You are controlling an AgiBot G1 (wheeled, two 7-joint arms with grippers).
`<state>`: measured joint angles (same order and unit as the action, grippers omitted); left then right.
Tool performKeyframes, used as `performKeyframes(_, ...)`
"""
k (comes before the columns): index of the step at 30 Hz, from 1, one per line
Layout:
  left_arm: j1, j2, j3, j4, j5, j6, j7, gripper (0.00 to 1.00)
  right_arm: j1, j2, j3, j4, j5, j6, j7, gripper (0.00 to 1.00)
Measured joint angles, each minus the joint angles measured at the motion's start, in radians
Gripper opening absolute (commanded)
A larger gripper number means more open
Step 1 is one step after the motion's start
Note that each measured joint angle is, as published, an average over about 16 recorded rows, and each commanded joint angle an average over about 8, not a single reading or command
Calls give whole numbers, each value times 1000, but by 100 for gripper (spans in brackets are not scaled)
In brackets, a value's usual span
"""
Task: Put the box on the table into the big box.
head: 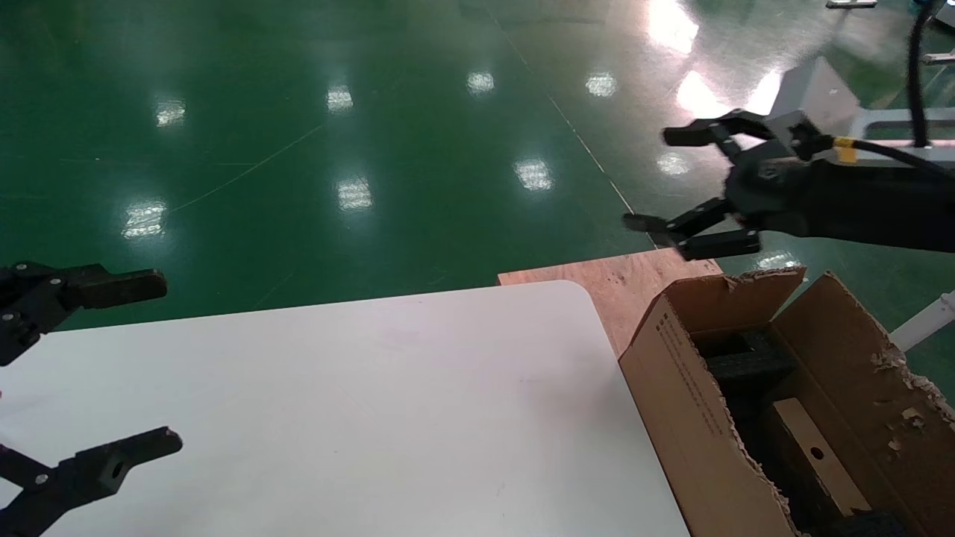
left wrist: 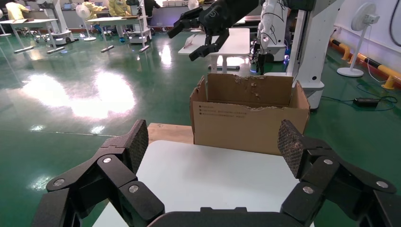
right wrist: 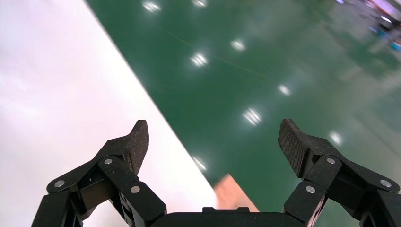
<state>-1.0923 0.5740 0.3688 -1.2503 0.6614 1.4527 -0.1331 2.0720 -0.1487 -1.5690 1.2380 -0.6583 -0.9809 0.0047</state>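
Observation:
The small flat brown box [head: 800,431], with one round hole in its face, lies inside the big box [head: 694,403], a torn corrugated carton at the table's right end, beside black foam [head: 746,365]. My right gripper [head: 649,179] is open and empty, held high beyond the carton's far end; it also shows in the left wrist view [left wrist: 182,46]. In its own view [right wrist: 213,132] it hangs over the table edge and green floor. My left gripper [head: 168,362] is open and empty over the left end of the white table [head: 388,388]. Its own view [left wrist: 213,137] faces the carton [left wrist: 246,123].
A reddish plywood board [head: 619,287] sticks out under the table's far right corner, next to the carton; it shows in the right wrist view [right wrist: 234,194]. Glossy green floor [head: 373,134] lies beyond. Other tables and white robot stands [left wrist: 312,42] are behind the carton.

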Motion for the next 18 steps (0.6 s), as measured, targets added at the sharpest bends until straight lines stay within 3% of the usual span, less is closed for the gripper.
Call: performKeyframes(18, 0, 0, 0, 0, 0, 0, 0, 100, -534, -247, 690, 25, -39, -275, 98, 100)
